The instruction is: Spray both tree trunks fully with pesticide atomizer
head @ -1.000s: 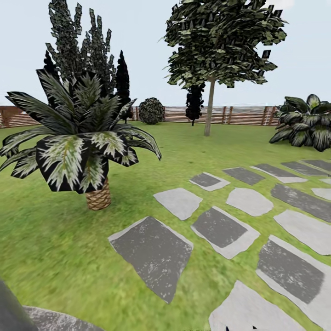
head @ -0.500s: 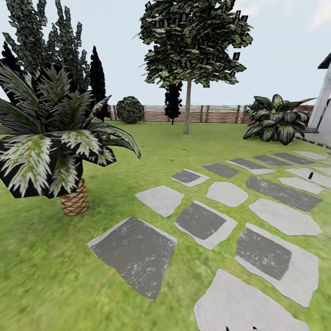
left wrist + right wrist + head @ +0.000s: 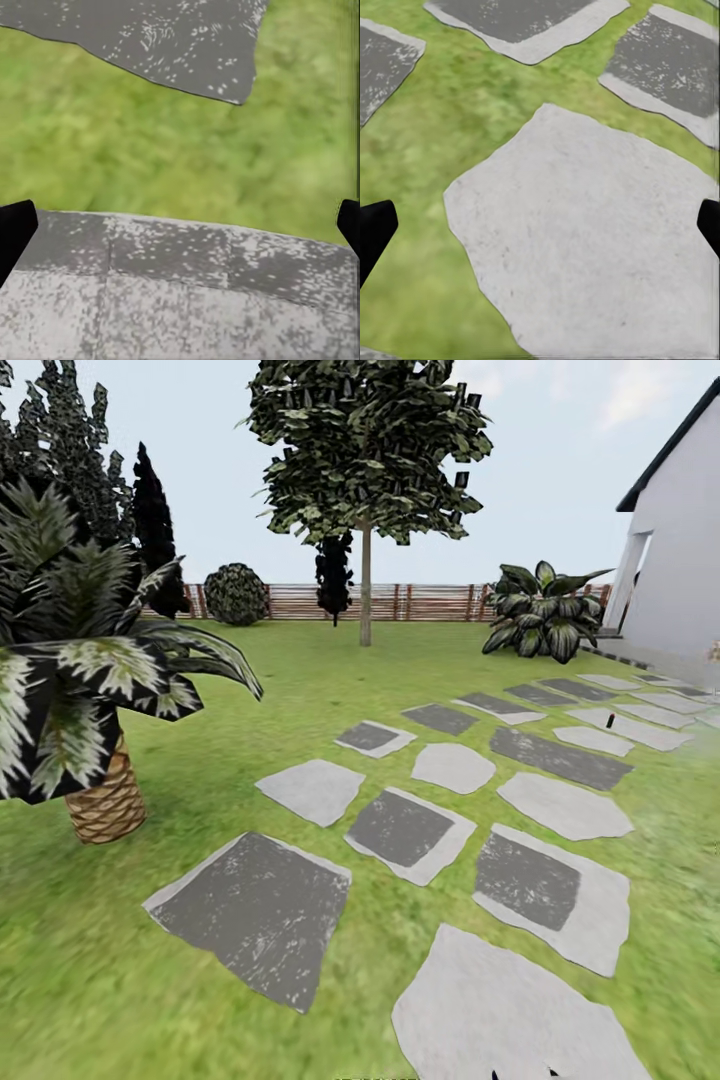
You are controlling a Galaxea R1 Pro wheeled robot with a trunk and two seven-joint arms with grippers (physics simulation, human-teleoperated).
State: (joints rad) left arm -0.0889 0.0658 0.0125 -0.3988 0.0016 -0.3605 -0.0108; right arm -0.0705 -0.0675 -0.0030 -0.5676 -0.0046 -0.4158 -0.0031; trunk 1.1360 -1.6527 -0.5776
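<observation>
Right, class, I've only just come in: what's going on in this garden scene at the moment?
Nothing is being handled. The robot is out on the lawn by a path of grey stepping stones. Both grippers hang open and empty: the left gripper over stone and grass, the right gripper over a pale slab. A tall tree stands ahead near the fence, a palm on the left.

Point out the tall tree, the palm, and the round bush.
tall tree (image 3: 365, 585), head view, on its thin trunk.
palm (image 3: 105, 805), head view, on its scaly trunk.
round bush (image 3: 236, 594), head view, on its middle, before the fence.
</observation>
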